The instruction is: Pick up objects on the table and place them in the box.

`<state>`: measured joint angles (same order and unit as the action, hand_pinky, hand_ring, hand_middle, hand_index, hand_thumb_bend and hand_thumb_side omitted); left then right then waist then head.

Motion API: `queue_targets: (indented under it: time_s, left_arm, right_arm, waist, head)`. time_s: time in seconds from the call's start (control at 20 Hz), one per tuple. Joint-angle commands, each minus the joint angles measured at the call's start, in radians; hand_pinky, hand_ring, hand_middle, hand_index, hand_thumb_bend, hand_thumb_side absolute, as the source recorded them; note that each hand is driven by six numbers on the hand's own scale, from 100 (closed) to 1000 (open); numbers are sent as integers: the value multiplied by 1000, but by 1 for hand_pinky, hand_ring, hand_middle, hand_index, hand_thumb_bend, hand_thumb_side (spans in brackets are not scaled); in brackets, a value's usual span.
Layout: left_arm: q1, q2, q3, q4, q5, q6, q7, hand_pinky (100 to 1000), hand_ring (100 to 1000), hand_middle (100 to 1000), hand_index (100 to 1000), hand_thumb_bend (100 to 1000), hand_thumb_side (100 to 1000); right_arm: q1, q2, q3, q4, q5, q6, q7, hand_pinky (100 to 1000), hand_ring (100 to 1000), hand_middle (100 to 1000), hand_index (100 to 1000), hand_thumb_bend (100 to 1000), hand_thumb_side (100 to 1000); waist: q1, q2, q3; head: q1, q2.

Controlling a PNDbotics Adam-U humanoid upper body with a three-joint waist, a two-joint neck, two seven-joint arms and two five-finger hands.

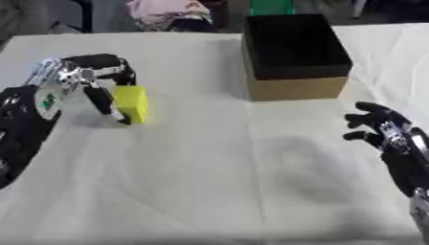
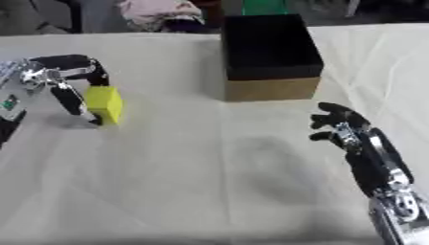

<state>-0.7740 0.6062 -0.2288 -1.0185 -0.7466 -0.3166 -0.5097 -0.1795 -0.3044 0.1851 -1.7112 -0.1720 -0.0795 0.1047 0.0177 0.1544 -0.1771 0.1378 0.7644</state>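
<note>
A yellow block [image 1: 132, 104] stands on the white tablecloth at the left. My left hand [image 1: 88, 79] is curled round it, fingers over its top and far side and the thumb against its near left side. The box [image 1: 295, 55] is brown cardboard with a black inside, and it sits at the back centre, well to the right of the block. My right hand [image 2: 345, 128] hovers at the right edge, below the box, fingers relaxed and holding nothing.
The white cloth [image 1: 209, 182] covers the whole table. Beyond the far edge are a pink bundle [image 1: 167, 10] and something green [image 1: 272, 6] behind the box.
</note>
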Motion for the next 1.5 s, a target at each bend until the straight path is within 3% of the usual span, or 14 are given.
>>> queue_targets:
  time_s: [0.05,0.4,0.75,1.1,1.5]
  left_arm:
    - [-18,27,27,-44,26,9,13,686,503,362,539,632,206]
    - [-72,15,60,-125,111,51,45,683,494,353,535,587,135]
    - [-157,-43,65,-103,112,81,162,681,493,350,533,587,100]
    - [-229,-111,75,-54,106,82,338,675,487,344,527,557,100]
    - [-293,-185,102,73,105,79,533,675,493,356,535,521,100]
  right_arm:
    - [-10,-12,-5,-9,-1,-4,2,656,844,562,829,100,726]
    - [-9,-12,-2,-9,-4,-3,5,656,844,562,830,100,726]
    - [-11,-12,8,-9,-6,-1,14,656,844,562,829,100,726]
    - [-23,-8,26,-7,-7,2,32,656,844,561,829,100,733]
    - [-55,0,57,-10,-9,6,59,656,845,561,830,100,740]
  waist:
    - [-1,-16,2]
    - [-3,-22,3]
    - [-2,-28,-18]
    - [5,-22,-66]
    - [6,3,-140]
  head:
    - [-2,-5]
    - [1,-1]
    - [17,2]
    - [35,-6]
    - [53,-50]
